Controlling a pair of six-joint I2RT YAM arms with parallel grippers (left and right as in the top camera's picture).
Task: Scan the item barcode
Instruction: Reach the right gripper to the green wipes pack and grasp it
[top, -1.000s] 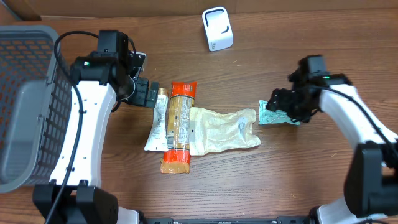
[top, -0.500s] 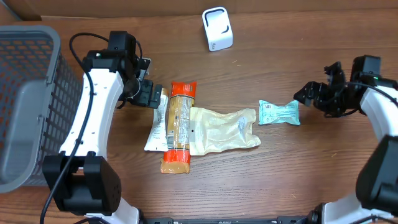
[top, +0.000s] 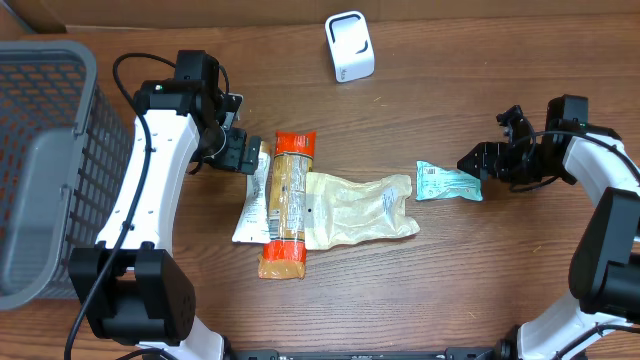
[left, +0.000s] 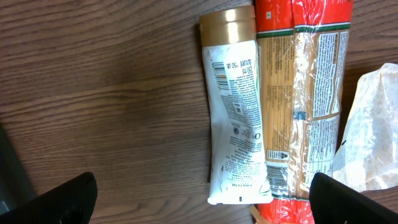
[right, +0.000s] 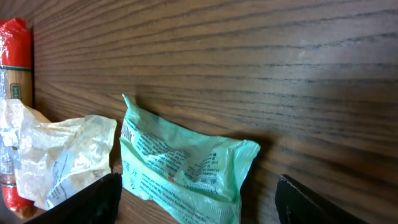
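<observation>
Right pincer (top: 478, 161), jaws wide and empty, has released the teal packet (top: 448, 182), retreated, then returned at its 2 o'clock. The packet lies unscanned on the worktop (top: 520, 280), with the scanner (top: 349, 46) well apart at 11 o'clock, so a regrasp looks likely.

The wooden table (top: 450, 290) bears basket (top: 60, 150), scanner (top: 349, 46), tube (top: 255, 200), pasta pack (top: 288, 205), clear bag (top: 360, 208), green packet (top: 448, 182).
</observation>
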